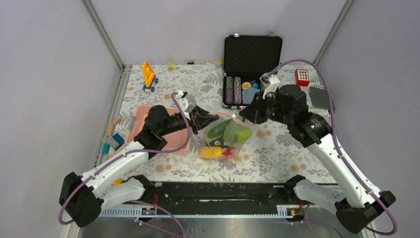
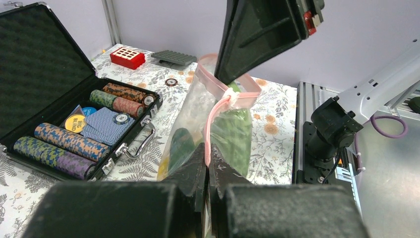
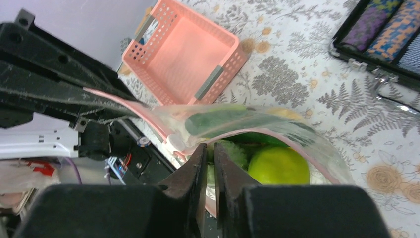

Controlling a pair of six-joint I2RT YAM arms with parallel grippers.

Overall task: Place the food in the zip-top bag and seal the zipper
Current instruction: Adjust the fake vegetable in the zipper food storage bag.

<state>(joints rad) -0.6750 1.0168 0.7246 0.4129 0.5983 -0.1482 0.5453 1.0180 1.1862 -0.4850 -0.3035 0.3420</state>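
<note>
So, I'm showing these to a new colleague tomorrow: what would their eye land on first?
The clear zip-top bag at mid-table, holding a cucumber and other toy food, is pinched at its pink zipper by the left end effector, while the right end effector reaches into its mouth. Behind it stands the open black case of poker chips. To its left sits the pink basket.

Close behind bag (image 1: 230,133): black case (image 1: 252,54); left: pink basket (image 1: 140,117); right: bare table (image 1: 285,146).
</note>
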